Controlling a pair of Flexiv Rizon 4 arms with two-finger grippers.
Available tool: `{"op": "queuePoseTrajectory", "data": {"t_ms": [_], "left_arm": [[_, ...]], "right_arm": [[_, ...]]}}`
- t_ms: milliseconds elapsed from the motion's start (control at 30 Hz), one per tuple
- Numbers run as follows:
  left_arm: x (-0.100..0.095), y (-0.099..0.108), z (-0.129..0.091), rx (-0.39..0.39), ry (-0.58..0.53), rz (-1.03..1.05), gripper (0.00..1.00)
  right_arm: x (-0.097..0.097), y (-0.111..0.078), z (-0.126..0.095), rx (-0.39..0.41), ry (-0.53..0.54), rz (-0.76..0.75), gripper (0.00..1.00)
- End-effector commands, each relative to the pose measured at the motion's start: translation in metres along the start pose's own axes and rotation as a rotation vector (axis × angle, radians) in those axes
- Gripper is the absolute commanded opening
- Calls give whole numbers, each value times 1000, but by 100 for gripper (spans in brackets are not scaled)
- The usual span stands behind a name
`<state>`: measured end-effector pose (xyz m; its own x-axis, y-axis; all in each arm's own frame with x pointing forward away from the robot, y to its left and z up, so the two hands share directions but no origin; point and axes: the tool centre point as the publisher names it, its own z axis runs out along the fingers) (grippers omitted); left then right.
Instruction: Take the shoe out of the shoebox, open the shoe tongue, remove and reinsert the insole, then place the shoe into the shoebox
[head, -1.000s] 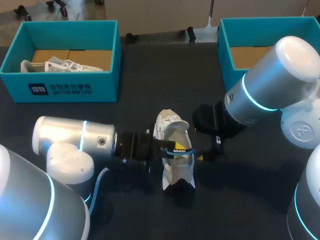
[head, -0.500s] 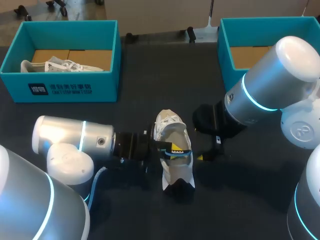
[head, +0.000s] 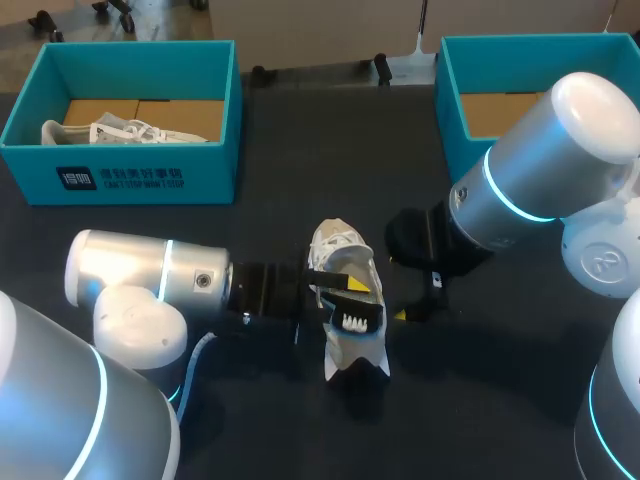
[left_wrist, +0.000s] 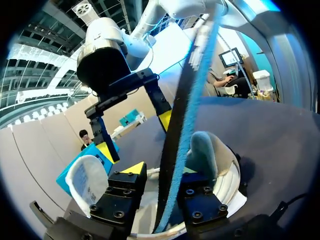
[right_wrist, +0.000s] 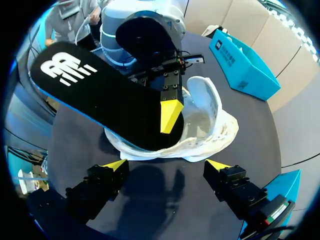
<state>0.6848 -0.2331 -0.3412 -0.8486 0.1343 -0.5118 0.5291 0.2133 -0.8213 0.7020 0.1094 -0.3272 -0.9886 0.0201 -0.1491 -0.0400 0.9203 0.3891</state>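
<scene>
From above, the insole (head: 352, 320) is seen over the shoe (head: 338, 245) on the table (head: 300, 150). At the left wrist it is pinched by the left gripper (left_wrist: 160, 170). At the right wrist the right gripper (right_wrist: 167, 167) is spread wide beside the shoe, which should be held steady while the insole is slid in

White shoe (head: 340, 245) lies on the worktop (head: 300, 140); its black insole (right_wrist: 100, 100) tilts, half out; teal shoebox (head: 455, 80) well apart.

Dark, matte table (head: 310, 150), evenly lit.
</scene>
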Motion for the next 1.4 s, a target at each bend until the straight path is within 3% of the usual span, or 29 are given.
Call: {"op": "queuePoseTrajectory", "data": {"t_ms": [33, 233, 300, 333, 367, 400, 967, 1100, 1167, 1267, 1400], "left_arm": [[0, -8, -11, 8, -10, -1, 35], [7, -17, -21, 14, -8, -16, 38], [12, -16, -22, 9, 6, -23, 34], [15, -13, -22, 6, 11, -23, 24], [16, -10, -22, 1, 16, -25, 4], [17, -7, -21, -9, 22, -22, 0], [11, 30, -2, -69, 29, -3, 0], [9, 28, -2, -63, 17, -8, 0], [8, 21, -4, -51, 18, -10, 33], [8, 9, -8, -30, 21, -10, 34], [9, 0, -11, -13, 26, -8, 27]], "right_arm": [[1, -1, 1, -3, 0, -1, 100], [1, -1, 1, -3, 0, -1, 100], [1, -1, 1, -3, 0, -1, 100], [1, -1, 1, -3, 0, -1, 100], [1, -1, 1, -3, 0, -1, 100], [1, -1, 1, -3, 0, -1, 100], [1, -1, 1, -3, 0, -1, 100], [1, -1, 1, -3, 0, -1, 100], [1, -1, 1, -3, 0, -1, 100], [1, -1, 1, -3, 0, -1, 100], [1, -1, 1, -3, 0, -1, 100]]}}
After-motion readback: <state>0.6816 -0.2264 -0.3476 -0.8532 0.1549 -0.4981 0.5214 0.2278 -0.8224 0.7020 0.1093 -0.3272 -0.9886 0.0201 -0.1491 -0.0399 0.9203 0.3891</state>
